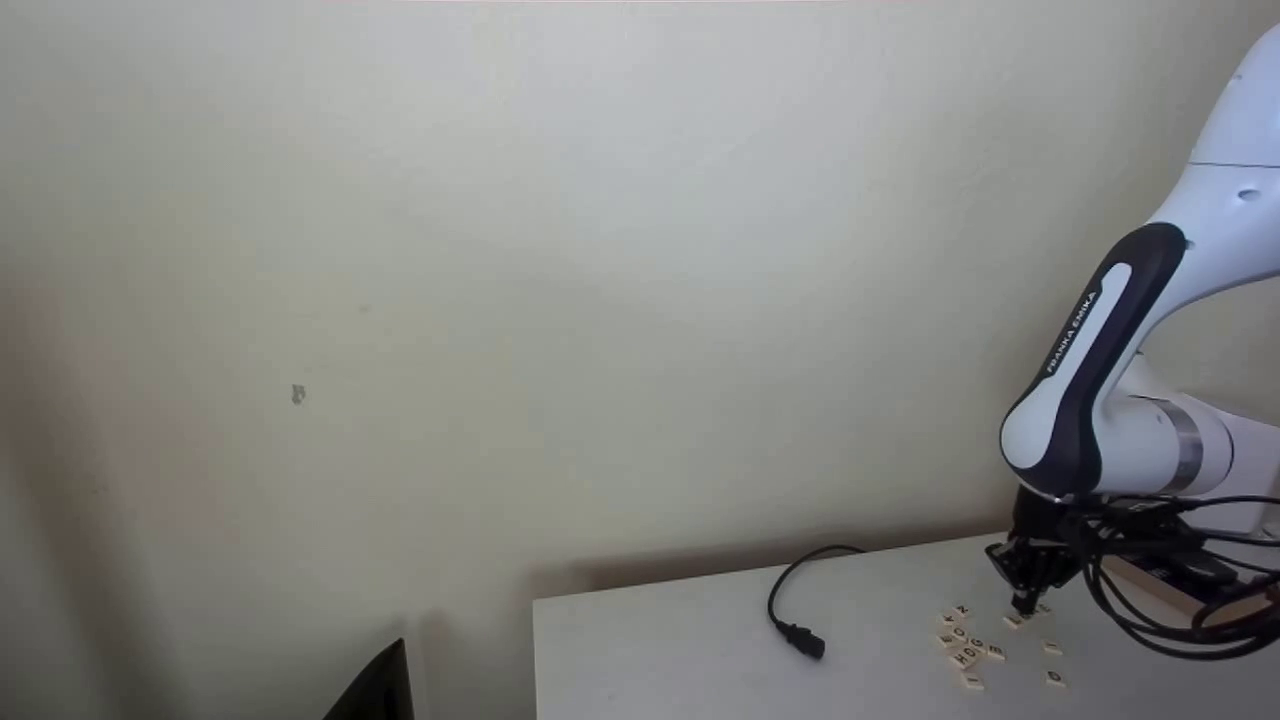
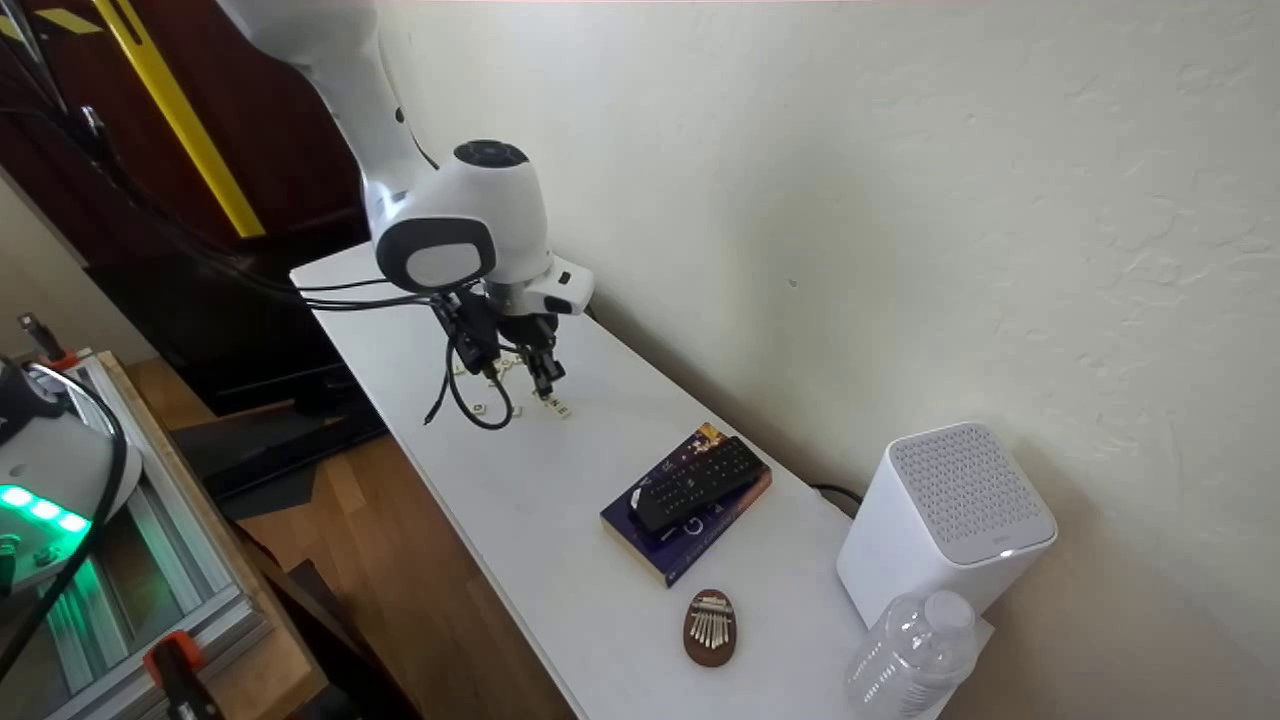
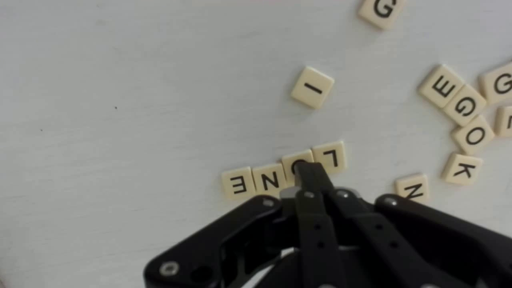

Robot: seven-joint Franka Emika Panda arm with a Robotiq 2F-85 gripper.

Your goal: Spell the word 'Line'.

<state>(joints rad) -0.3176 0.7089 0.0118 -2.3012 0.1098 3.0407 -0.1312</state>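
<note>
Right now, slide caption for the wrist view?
Shut black gripper partly hiding the square cream tile between L and N; square cream I tile apart.

Off-white wall [image 1: 620, 260] is lightly textured, w/ soft shadows & a sm. grey mark [image 1: 298, 394]. White counter [image 2: 500, 500] runs along it. In an exterior view, the floor [image 2: 420, 570] is brown wood; a side table [image 2: 285, 680] w/ a wood edge & metal frame [image 2: 205, 630] stands at L. Beyond, there's a v. dk red surface [image 2: 280, 140], w/ a yellow strip [image 2: 185, 125] slanting across it.

White arm [image 1: 1235, 220], dark band [image 1: 1112, 350] lettered FRANKA EMIKA, looping black cables [image 1: 1200, 656], black pincer [image 3: 314, 172] with silvery screws [image 3: 169, 268]
</note>
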